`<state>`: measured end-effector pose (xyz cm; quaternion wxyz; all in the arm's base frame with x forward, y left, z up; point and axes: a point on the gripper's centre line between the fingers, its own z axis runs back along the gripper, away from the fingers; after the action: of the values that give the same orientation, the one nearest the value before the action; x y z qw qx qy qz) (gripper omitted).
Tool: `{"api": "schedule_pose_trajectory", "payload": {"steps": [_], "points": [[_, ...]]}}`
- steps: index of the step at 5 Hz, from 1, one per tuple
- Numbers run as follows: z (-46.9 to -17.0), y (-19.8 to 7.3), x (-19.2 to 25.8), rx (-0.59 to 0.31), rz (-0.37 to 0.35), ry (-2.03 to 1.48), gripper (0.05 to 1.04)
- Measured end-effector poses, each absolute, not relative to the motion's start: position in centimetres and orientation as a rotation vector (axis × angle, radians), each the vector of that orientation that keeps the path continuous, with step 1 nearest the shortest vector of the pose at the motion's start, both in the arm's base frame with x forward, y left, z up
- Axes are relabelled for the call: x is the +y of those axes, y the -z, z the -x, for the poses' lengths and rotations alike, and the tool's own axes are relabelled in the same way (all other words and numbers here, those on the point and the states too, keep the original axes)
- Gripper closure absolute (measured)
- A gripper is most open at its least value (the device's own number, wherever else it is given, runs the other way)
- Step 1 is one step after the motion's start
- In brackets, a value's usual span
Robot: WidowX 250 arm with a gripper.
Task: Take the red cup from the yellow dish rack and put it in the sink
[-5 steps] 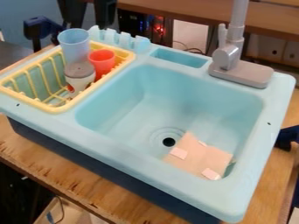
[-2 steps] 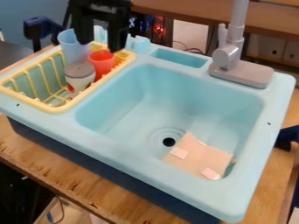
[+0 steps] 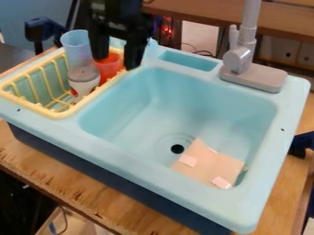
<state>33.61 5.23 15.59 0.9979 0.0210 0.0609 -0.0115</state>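
The gripper (image 3: 114, 63) hangs over the back right part of the yellow rack, its two fingers apart on either side of the red cup (image 3: 107, 69). One finger overlaps the cup's rim in view; whether they touch I cannot tell. To the left, a clear blue cup (image 3: 76, 46) stands in the rack. In front of it is a white cup or bottle with a grey top (image 3: 84, 81) and a red mark low on its side. The yellow dish rack (image 3: 60, 113) sits at the left of the light blue sink.
The light blue sink (image 3: 147, 110) has a round drain and a flat tan piece (image 3: 208, 164) with pale patches on its bottom. A grey faucet (image 3: 253, 75) rises at the back right. A small recess lies left of the faucet. Wooden table (image 3: 116, 202) shows along the front.
The gripper has come in from the top edge, moving down and slightly right until its fingers are around the red cup in view. The cups and rack have not moved.
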Motion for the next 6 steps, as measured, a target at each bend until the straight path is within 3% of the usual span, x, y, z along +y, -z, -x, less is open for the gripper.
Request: {"api": "schedule_pose_trajectory", "payload": {"steps": [3, 4, 5, 6], "points": [[-34.6, -14.7, 5.7, 0.128, -0.058, -0.004, 0.083], [-34.8, -14.6, 5.4, 0.115, -0.025, 0.015, 0.114], [-34.8, -14.8, 6.5, 0.104, -0.006, -0.011, 0.253], [-34.8, -15.0, 6.7, 0.099, 0.038, -0.012, 0.548]]}}
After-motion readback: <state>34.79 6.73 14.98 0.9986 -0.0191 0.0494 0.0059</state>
